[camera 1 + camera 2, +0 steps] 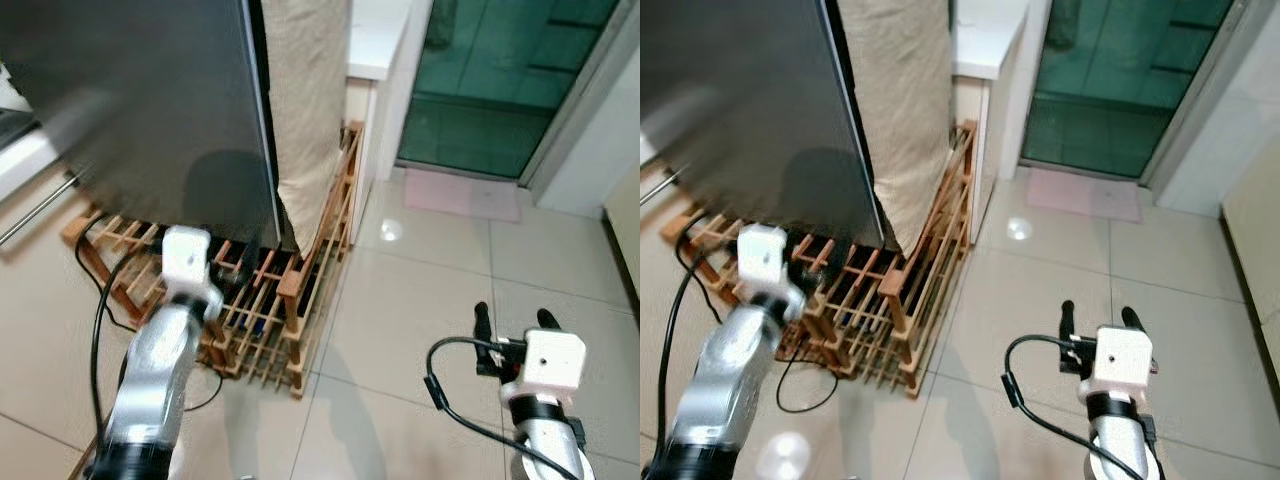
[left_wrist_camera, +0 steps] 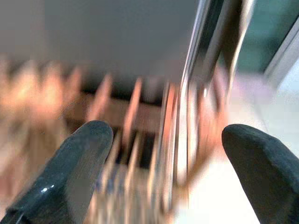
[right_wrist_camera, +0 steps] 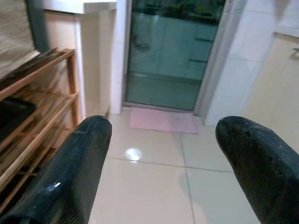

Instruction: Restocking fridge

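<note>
Low down, the left gripper (image 2: 163, 172) reaches toward the wooden rack (image 1: 270, 320) under the fridge (image 1: 150, 110), fingers spread; the right gripper (image 3: 161, 163) hovers above the floor (image 1: 420, 300), fingers released.

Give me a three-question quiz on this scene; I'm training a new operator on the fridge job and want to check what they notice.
1. True or false: the left tool is shut on something.
2. What does the grey fridge stand on?
A. a wooden slatted rack
B. a pink mat
C. bare tile
3. Fill in: the right tool points toward a ____ glass door.

Key: 1 false, its fingers are apart and hold nothing, near the wooden slatted rack. 2 A. 3 green.
</note>
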`<state>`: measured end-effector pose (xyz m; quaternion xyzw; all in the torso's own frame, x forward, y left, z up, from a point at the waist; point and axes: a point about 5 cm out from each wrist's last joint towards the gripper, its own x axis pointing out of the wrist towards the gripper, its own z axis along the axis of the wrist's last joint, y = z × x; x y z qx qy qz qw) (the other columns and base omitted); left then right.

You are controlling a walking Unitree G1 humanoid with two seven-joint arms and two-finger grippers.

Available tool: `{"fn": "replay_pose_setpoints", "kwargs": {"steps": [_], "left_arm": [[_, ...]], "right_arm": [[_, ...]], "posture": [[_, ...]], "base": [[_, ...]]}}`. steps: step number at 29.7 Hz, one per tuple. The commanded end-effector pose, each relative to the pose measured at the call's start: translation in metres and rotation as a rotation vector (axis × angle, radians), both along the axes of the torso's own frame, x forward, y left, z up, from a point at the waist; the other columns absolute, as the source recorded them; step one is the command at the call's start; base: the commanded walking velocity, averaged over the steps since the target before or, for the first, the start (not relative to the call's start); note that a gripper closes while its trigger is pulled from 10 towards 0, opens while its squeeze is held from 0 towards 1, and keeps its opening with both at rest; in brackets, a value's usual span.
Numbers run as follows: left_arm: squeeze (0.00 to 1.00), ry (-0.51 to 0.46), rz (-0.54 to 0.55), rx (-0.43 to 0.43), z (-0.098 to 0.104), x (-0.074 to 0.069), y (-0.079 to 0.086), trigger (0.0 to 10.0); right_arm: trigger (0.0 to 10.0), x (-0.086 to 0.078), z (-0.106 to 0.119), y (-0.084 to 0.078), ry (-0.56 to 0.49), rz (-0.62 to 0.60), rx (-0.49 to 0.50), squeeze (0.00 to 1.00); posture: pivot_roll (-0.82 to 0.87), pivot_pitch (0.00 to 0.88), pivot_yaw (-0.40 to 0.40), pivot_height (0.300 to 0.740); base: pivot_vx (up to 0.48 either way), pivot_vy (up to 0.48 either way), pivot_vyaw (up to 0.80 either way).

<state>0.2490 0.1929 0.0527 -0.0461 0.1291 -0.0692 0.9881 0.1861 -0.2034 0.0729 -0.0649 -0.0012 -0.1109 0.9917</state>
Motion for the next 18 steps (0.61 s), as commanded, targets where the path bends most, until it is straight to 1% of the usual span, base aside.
{"fn": "replay_pose_setpoints", "kwargs": {"steps": [1, 2, 3, 4, 5, 6, 7, 8, 10, 12, 14, 17, 18], "left_arm": [[0.00, -0.035, -0.007, -0.059, 0.011, 0.007, -0.008, 10.0], [0.00, -0.063, -0.014, -0.095, 0.018, 0.013, -0.014, 10.0], [0.00, -0.111, -0.033, -0.117, 0.028, 0.018, -0.021, 10.0], [0.00, -0.141, -0.047, -0.128, 0.034, 0.021, -0.025, 10.0], [0.00, -0.187, -0.059, -0.142, 0.046, 0.024, -0.031, 10.0], [0.00, -0.187, -0.059, -0.142, 0.046, 0.024, -0.031, 10.0], [0.00, -0.225, -0.069, -0.136, 0.056, 0.025, -0.035, 10.0], [0.00, -0.250, -0.080, -0.133, 0.060, 0.025, -0.038, 10.0], [0.00, -0.272, -0.089, -0.146, 0.065, 0.025, -0.041, 10.0], [0.00, -0.279, -0.093, -0.137, 0.066, 0.026, -0.042, 10.0], [0.00, -0.293, -0.097, -0.134, 0.068, 0.030, -0.045, 10.0], [0.00, -0.303, -0.101, -0.138, 0.070, 0.031, -0.048, 10.0], [0.00, -0.326, -0.116, -0.136, 0.075, 0.030, -0.053, 10.0]], "right_arm": [[10.0, 0.001, -0.003, -0.004, 0.003, -0.022, 0.000, 0.00], [10.0, 0.004, -0.003, -0.004, 0.002, -0.024, -0.001, 0.00], [10.0, 0.006, -0.001, -0.002, -0.007, -0.020, 0.000, 0.00], [10.0, 0.007, 0.001, -0.001, -0.013, -0.015, 0.001, 0.00], [10.0, 0.010, 0.005, 0.001, -0.034, -0.003, -0.002, 0.00], [10.0, 0.010, 0.005, 0.001, -0.034, -0.003, -0.002, 0.00], [10.0, 0.014, 0.010, 0.002, -0.056, 0.004, 0.000, 0.00], [10.0, 0.015, 0.013, 0.003, -0.070, 0.009, -0.004, 0.00], [10.0, 0.017, 0.018, 0.006, -0.092, 0.020, -0.011, 0.00], [10.0, 0.018, 0.019, 0.007, -0.098, 0.027, -0.017, 0.00], [10.0, 0.021, 0.019, 0.007, -0.099, 0.034, -0.025, 0.00], [10.0, 0.023, 0.018, 0.007, -0.096, 0.035, -0.027, 0.00], [10.0, 0.026, 0.018, 0.005, -0.092, 0.039, -0.034, 0.00]], "posture": [[0.01, 0.000, 0.011, 0.740], [0.01, 0.000, 0.010, 0.740], [0.01, 0.000, 0.009, 0.740], [0.01, 0.000, 0.008, 0.740], [0.00, 0.000, 0.008, 0.740], [0.00, 0.000, 0.008, 0.740], [0.00, 0.000, 0.007, 0.740], [0.00, 0.000, 0.006, 0.740], [0.00, 0.000, 0.003, 0.740], [0.00, 0.000, 0.003, 0.740], [0.00, 0.000, -0.005, 0.740], [0.00, 0.000, -0.006, 0.740], [0.00, 0.000, -0.007, 0.740]], "base": [[0.000, 0.000, 0.00], [0.000, 0.000, 0.00], [0.000, 0.000, 0.00], [0.000, 0.000, 0.00], [0.000, 0.000, 0.00], [0.000, 0.000, 0.00], [0.000, 0.000, 0.00], [0.000, 0.000, 0.00], [0.343, 0.000, 0.00], [0.427, 0.000, 0.00], [0.480, 0.000, 0.00], [0.480, 0.000, 0.00], [0.480, 0.000, 0.00]]}}
